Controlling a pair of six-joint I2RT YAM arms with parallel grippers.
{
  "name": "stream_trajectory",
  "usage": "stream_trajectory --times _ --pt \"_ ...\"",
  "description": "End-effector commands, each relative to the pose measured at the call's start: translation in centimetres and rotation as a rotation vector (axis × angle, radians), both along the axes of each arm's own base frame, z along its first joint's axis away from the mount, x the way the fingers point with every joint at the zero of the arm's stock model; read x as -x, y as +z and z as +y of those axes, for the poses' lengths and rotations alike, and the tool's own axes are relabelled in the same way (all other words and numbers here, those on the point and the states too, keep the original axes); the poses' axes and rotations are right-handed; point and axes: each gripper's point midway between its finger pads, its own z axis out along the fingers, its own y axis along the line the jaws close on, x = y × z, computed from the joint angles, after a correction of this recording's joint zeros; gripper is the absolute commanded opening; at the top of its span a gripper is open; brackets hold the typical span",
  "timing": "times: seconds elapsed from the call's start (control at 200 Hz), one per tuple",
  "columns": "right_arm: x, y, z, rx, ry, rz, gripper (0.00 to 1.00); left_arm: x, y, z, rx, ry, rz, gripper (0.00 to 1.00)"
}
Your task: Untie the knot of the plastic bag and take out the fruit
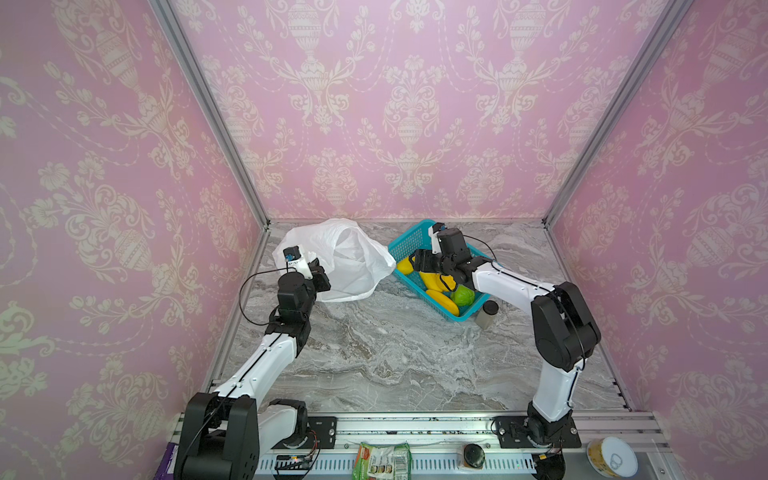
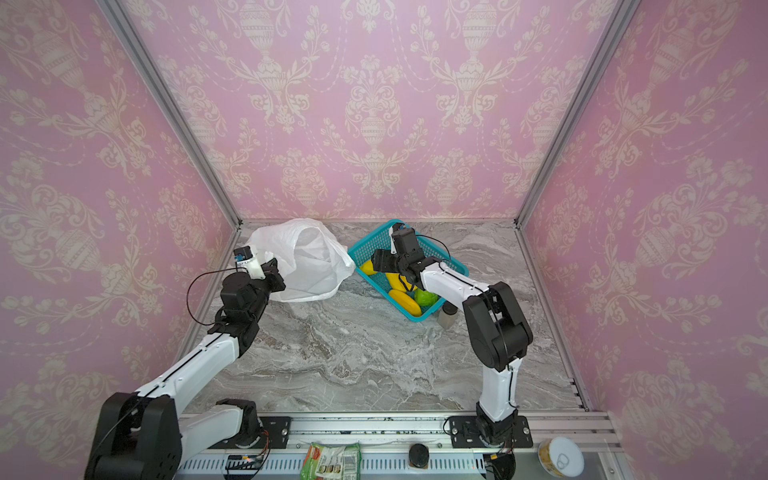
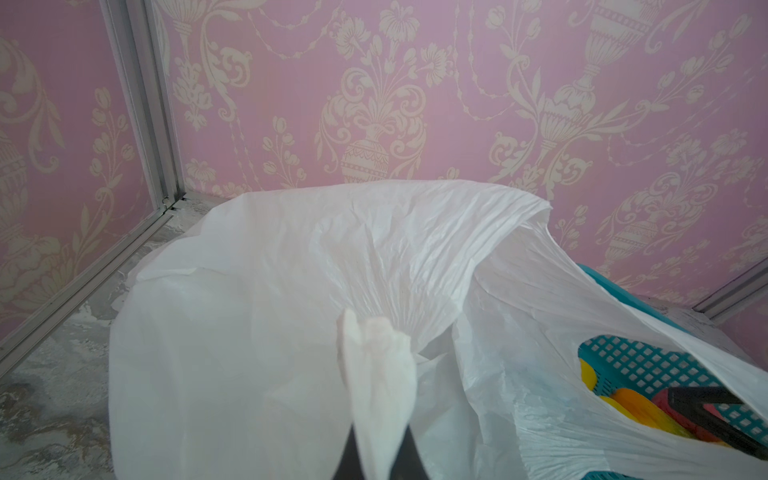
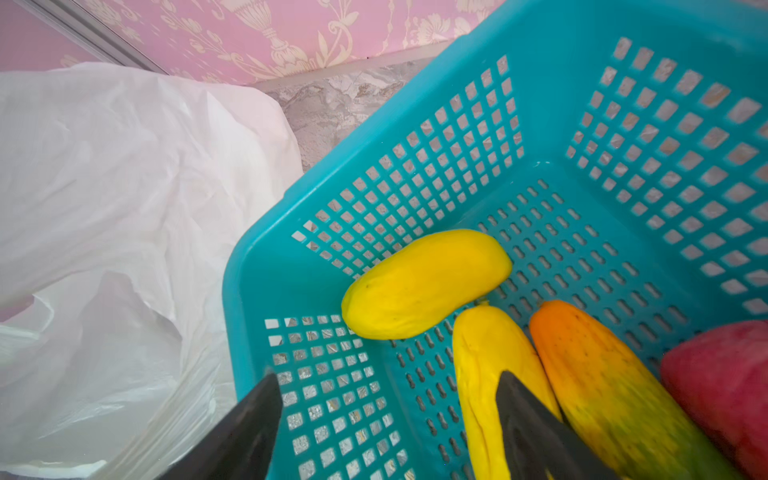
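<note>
The plastic bag sits far left on the table, its right tip against the basket. No knot shows; the mouth gapes toward the basket, so the tie looks undone. The left gripper is clamped on a gathered bunch of the bag's rim, probably to hold the mouth open and stop the thin plastic sliding. That arm reaches up the left edge, wrist tipped into the bag.

The right gripper hangs above the basket with its jaws wide and nothing between them. A yellow mango lies just beyond, beside a second yellow fruit, an orange-green one and a pink-red one. This looks like a drop-off. The right elbow stands high, its forearm stretching left over the basket.
</note>
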Motion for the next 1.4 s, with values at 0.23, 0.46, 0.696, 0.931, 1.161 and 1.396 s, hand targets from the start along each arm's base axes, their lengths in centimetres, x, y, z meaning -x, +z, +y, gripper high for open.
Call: stream_trajectory --times 0.23,0.46,0.696,0.931,1.161,1.396 --pt "3.8 6.5 -3.5 0.035 -0.063 -0.133 0.97 2.6 1.3 -0.9 -0.030 -0.042 0.053 0.99" --pt "6.4 7.1 -8.9 0.072 -0.219 -0.136 1.00 6.2 3.9 -0.2 -0.012 -0.028 -0.021 0.99" --pt "8.8 8.0 -12.7 0.100 -0.309 -0.098 0.99 10.0 3.2 4.1 -0.075 0.188 -0.056 0.99" --pt "8.5 8.0 -16.9 0.179 -0.481 -0.180 0.97 11.2 -3.7 10.0 -0.182 0.501 0.009 0.99" --pt "8.8 7.7 -26.1 0.213 -0.673 -0.216 1.00 9.7 -6.5 11.3 -0.321 0.548 0.106 0.99" --pt "11.4 0.0 -36.4 0.399 -0.983 -0.132 1.00 7.5 -9.5 10.7 -0.329 0.474 0.114 0.99"
